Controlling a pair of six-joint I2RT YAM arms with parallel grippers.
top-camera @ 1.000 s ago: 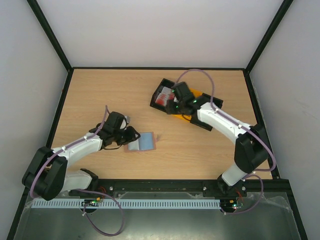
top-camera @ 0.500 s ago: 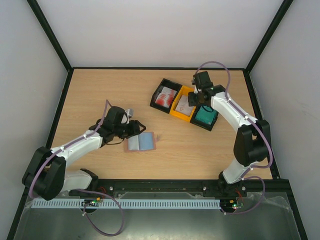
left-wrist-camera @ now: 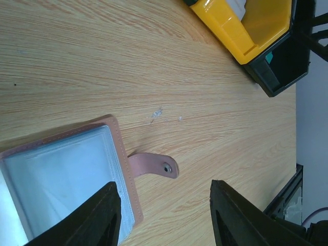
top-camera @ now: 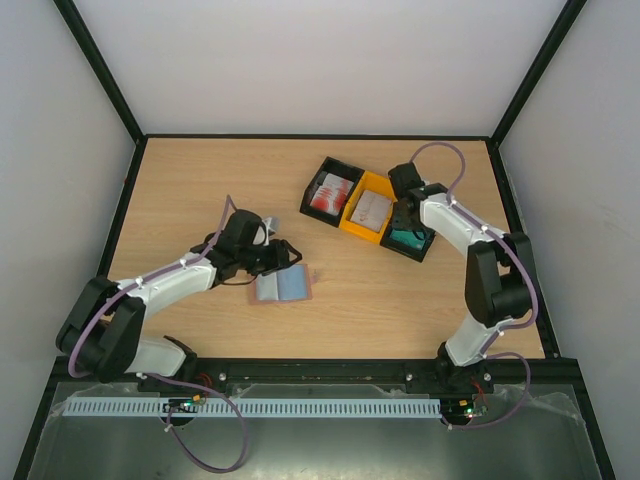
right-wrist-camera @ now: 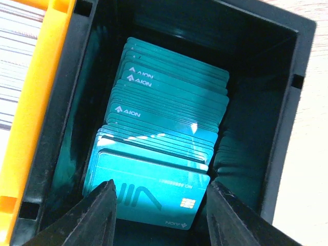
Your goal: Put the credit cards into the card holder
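Observation:
The card holder [top-camera: 283, 286] lies open on the table, blue-grey pockets up, its brown strap pointing right; it also shows in the left wrist view [left-wrist-camera: 61, 179]. My left gripper [top-camera: 284, 256] is open just above its far edge, one finger over the pockets, the other past the strap [left-wrist-camera: 156, 165]. Teal credit cards [right-wrist-camera: 164, 133] stand stacked in the black tray [top-camera: 408, 240]. My right gripper [right-wrist-camera: 160, 215] is open above that tray, its fingers over either side of the front teal card [right-wrist-camera: 148, 197]. Red-and-white cards [top-camera: 330, 190] and white cards [top-camera: 371, 209] fill the other trays.
Three trays stand in a row at the back right: black [top-camera: 322, 206], orange [top-camera: 362, 226] and black. The orange tray's corner [left-wrist-camera: 241, 36] shows in the left wrist view. A black frame edges the table.
My right arm has swung from the red-card tray across to the teal-card tray and lowered toward it. My left gripper has shifted right, over the card holder's far edge.

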